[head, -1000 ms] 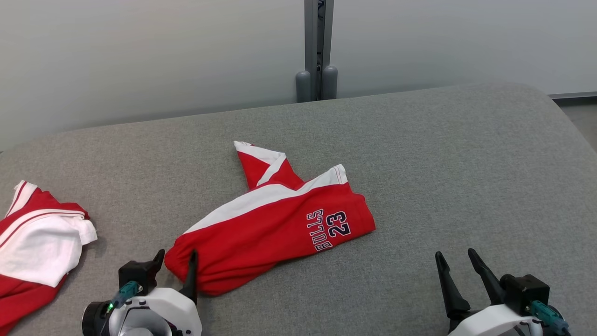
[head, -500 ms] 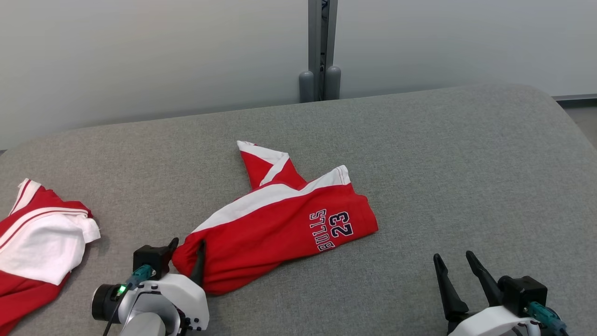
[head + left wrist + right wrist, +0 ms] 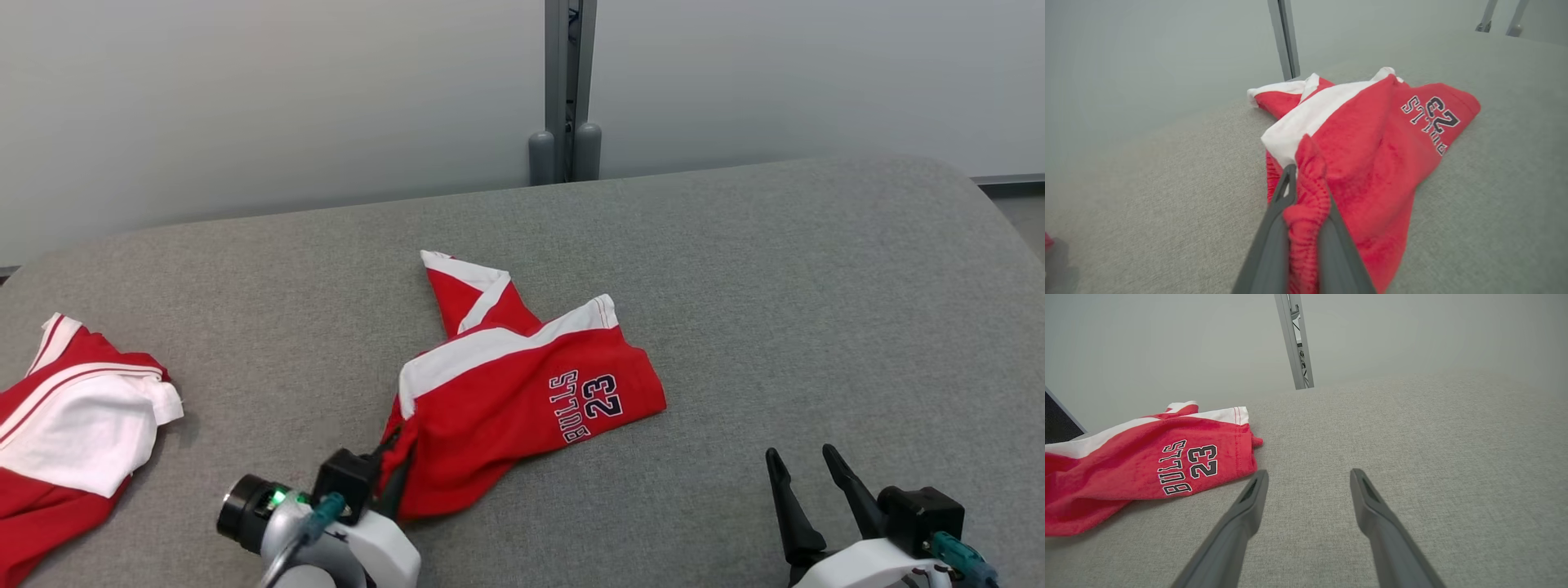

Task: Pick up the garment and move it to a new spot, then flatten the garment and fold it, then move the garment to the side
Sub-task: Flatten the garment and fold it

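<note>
Fingers (image 3: 1273, 230): left gripper (image 3: 396, 459) clamps garment (image 3: 522, 392) waistband; right gripper (image 3: 800, 456) splayed, empty
Handling: soft, light, limp; I'd lift slowly

The red basketball shorts (image 3: 506, 416) lie crumpled on the grey upholstered surface (image 3: 775, 286), left of its middle and toward the near edge. A broad white side stripe (image 3: 482, 349) runs diagonally across the red cloth. Navy lettering "BULLS 23" (image 3: 589, 404) sits by the hem at the right end, sideways in the head view. One leg (image 3: 465, 290), red with white bands, is folded and points toward the far side. The elastic waistband (image 3: 1306, 204) is gathered into a ridge and pinched between the fingers of the left gripper (image 3: 393, 457).
</note>
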Available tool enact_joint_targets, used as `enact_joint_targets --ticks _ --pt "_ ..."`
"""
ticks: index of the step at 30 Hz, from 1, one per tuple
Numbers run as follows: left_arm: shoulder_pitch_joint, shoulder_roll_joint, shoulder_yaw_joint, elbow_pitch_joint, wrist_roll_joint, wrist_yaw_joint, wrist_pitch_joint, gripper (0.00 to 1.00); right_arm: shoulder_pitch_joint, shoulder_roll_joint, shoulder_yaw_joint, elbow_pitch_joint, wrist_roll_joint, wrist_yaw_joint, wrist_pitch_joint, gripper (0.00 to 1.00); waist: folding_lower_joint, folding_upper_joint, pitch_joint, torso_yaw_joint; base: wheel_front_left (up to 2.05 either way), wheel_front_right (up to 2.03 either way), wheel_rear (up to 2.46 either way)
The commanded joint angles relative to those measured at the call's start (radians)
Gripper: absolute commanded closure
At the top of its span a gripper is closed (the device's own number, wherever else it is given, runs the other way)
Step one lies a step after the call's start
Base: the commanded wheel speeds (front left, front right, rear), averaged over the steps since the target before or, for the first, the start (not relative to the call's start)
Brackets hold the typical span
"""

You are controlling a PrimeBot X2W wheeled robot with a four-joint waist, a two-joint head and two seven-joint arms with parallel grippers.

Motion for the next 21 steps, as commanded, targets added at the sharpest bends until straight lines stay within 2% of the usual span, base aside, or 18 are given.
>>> enact_joint_targets --ticks 1,4,9,10,11,12,13,21 --pt "0.044 0.017 -0.034 -0.065 0.039 0.007 -0.004 1.0 0.01 -0.005 -0.007 0.0 0.006 0.0 0.0 0.0 0.0 0.0 -0.004 0.008 0.0 0.0 0.0" --pt "0.106 0.044 -0.104 -0.146 0.098 0.009 -0.003 1.0 0.011 -0.006 -0.007 0.004 0.005 0.0 0.0 0.0 0.0 0.0 -0.008 0.016 0.0 0.0 0.0" --pt "0.157 0.081 -0.184 -0.109 0.155 0.005 -0.002 1.0 0.009 -0.005 -0.001 0.009 0.005 0.0 0.0 0.0 0.0 0.0 -0.011 0.022 0.0 0.0 0.0" --pt "0.162 0.086 -0.193 -0.079 0.163 0.012 -0.002 0.79 0.008 -0.006 0.0 0.01 0.004 0.0 0.0 0.0 0.0 0.0 -0.012 0.022 0.0 0.0 0.0" --pt "0.163 0.086 -0.197 -0.053 0.162 0.02 -0.002 0.53 0.007 -0.006 0.001 0.012 0.003 0.0 0.0 0.0 0.0 0.0 -0.012 0.022 0.0 0.0 0.0" --pt "0.163 0.083 -0.201 -0.028 0.16 0.024 -0.002 0.15 0.005 -0.006 0.002 0.014 0.002 0.0 0.0 0.0 0.0 0.0 -0.012 0.022 0.0 0.0 0.0" --pt "0.161 0.079 -0.203 -0.003 0.155 0.03 -0.002 0.0 0.004 -0.005 0.003 0.015 0.0 0.0 0.0 0.0 0.0 0.0 -0.012 0.021 0.0 0.0 0.0" --pt "0.16 0.055 -0.141 0.09 0.065 0.087 0.001 0.0 0.008 -0.005 -0.005 0.019 -0.005 0.0 0.0 0.0 0.0 0.0 -0.013 0.013 0.0 0.0 0.0"
